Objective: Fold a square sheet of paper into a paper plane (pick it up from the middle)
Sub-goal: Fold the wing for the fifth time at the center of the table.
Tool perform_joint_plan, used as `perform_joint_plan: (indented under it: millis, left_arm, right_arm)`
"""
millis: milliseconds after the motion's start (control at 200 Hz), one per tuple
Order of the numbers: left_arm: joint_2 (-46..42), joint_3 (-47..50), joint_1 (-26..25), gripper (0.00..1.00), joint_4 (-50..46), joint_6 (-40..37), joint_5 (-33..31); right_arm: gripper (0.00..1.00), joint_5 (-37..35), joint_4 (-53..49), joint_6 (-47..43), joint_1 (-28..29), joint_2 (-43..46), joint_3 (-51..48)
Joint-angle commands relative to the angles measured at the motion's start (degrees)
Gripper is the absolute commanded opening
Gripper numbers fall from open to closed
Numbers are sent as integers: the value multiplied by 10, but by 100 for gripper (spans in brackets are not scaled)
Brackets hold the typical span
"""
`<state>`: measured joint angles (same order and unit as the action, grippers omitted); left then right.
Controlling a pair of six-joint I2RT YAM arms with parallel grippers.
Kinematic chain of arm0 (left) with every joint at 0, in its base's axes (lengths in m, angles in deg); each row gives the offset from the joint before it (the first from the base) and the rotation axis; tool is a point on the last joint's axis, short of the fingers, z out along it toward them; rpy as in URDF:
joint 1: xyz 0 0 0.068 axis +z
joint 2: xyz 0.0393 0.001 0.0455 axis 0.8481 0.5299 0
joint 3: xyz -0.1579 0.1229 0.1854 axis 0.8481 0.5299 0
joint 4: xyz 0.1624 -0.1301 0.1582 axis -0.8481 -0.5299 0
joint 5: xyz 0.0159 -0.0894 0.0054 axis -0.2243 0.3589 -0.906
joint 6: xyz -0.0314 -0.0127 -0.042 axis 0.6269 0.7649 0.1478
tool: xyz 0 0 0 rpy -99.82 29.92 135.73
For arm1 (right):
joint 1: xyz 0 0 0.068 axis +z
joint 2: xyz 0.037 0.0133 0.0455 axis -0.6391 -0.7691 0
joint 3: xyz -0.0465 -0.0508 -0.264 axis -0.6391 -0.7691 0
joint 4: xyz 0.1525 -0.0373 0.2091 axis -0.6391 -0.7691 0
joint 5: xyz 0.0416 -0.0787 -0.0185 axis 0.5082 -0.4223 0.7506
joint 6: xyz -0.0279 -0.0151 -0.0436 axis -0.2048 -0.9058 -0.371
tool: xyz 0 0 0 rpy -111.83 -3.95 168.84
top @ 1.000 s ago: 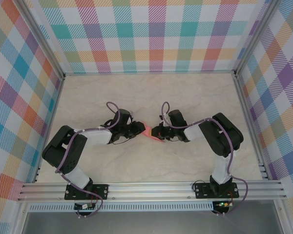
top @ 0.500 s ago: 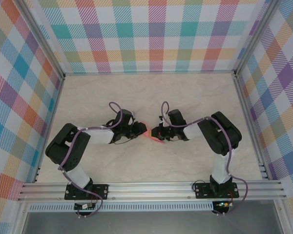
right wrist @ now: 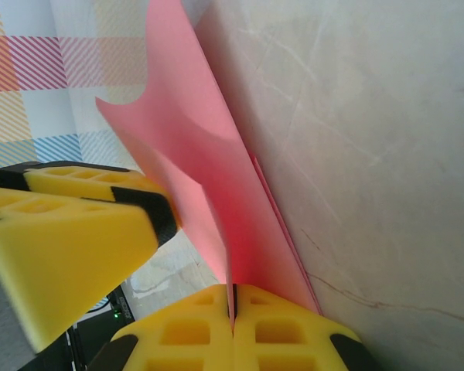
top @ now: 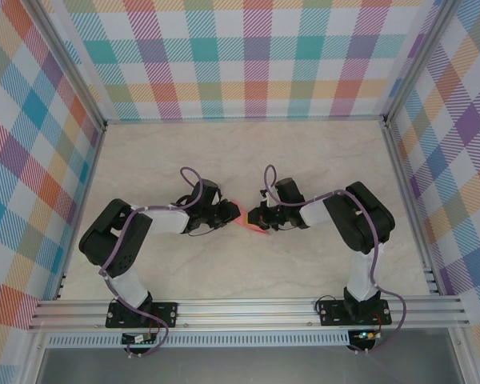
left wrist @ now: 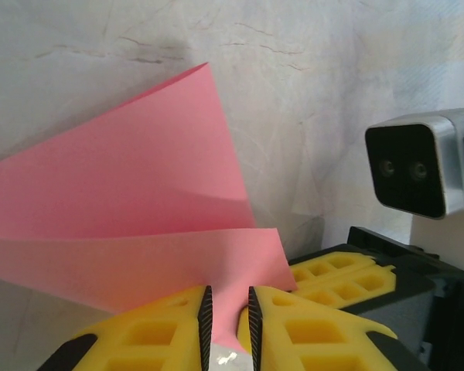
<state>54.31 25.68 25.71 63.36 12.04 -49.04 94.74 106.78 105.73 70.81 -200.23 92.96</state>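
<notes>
**A:** Where is the thin salmon-pink square sheet of paper?

**B:** Near the middle of the pale marbled table top, between the tips of the two arms; it is no flat square, since the left wrist view shows it folded into two layers that fan apart, the upper one ending in a sharp corner.

**A:** And the black-and-yellow left gripper?

**B:** It reaches in from the left; close up, its jaws stand a narrow way apart with a flap of the paper running down between the black pads; whether the pads actually press that flap I cannot tell.

**A:** The matching right gripper?

**B:** Pressed together on the sheet; in its own camera the two yellow fingers meet with no gap, and the paper's edge is pinched in the seam; from there the sheet rises in a curve, close beside the table surface.

**A:** How near are the two?

**B:** Very near; the left gripper's yellow fingers sit just beside the sheet in the right wrist view; the right arm's silver-cased wrist camera faces the left one.

**A:** Surroundings?

**B:** Pastel plaid walls on three sides.
</notes>
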Motion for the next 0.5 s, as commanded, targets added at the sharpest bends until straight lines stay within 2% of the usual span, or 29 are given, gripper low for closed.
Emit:
perform_joint_plan:
  millis: [0, 495]
  left_arm:
    - [11, -17, -8, 21, -17, -11, -10]
    - [28, -30, -8, 20, -46, -20, -30]
  right_arm:
    - [1, -14, -36, -12, -4, -24, 3]
    - [1, -12, -58, -17, -6, -31, 13]
